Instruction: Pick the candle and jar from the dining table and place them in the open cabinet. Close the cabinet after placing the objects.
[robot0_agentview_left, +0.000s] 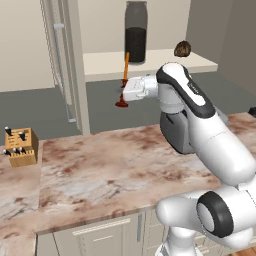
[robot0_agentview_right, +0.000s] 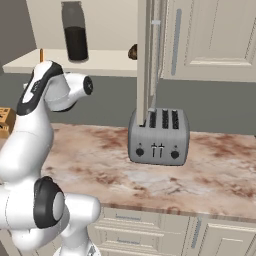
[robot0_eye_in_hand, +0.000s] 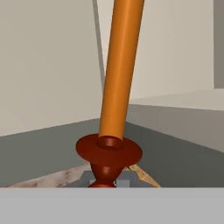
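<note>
My gripper (robot0_agentview_left: 122, 95) is shut on the candle's dark red-brown holder (robot0_agentview_left: 121, 103), and the orange candle (robot0_agentview_left: 126, 65) stands nearly upright in the air. It hangs above the far edge of the dining table (robot0_agentview_left: 115, 165), in front of the cabinet's pale shelf (robot0_agentview_left: 155, 62). In the hand view the candle (robot0_eye_in_hand: 120, 74) rises from its holder (robot0_eye_in_hand: 108, 151), whose stem sits in the gripper (robot0_eye_in_hand: 103, 181). The jar (robot0_agentview_left: 135, 32) stands upright on the shelf, behind the candle. In the right base view the jar (robot0_agentview_right: 75, 32) shows at upper left and the candle tip (robot0_agentview_right: 41, 54) pokes above the arm.
The cabinet's open door (robot0_agentview_left: 60, 65) hangs to the left of the shelf. A brown round object (robot0_agentview_left: 182, 48) lies on the shelf to the right of the jar. A knife block (robot0_agentview_left: 21, 146) stands at the table's left; a silver toaster (robot0_agentview_right: 158, 136) stands to the right.
</note>
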